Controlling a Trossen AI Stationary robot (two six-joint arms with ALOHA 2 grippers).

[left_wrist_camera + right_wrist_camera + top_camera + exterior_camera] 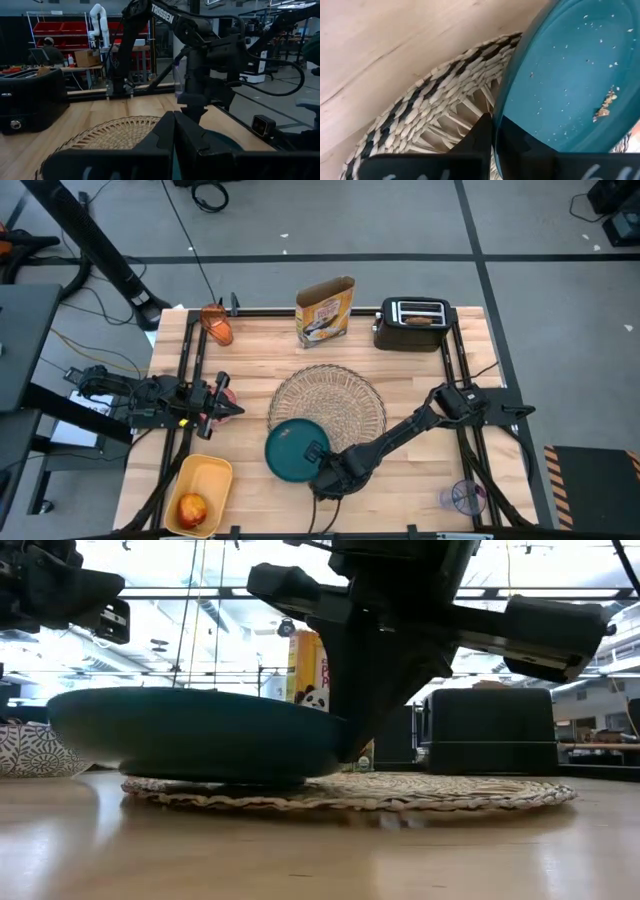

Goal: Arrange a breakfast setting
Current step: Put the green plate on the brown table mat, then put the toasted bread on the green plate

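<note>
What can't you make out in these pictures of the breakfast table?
- High view: the round teal plate's near-right rim, hidden under the right gripper.
- High view: the small purple item beside the table's right edge, too small to identify.
- Low view: the black toaster's slots, hidden by its own side.

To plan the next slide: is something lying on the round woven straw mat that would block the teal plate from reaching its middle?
Nothing visible does. The round woven straw placemat is bare ahead of the teal plate, which the right gripper grips by its rim.
</note>
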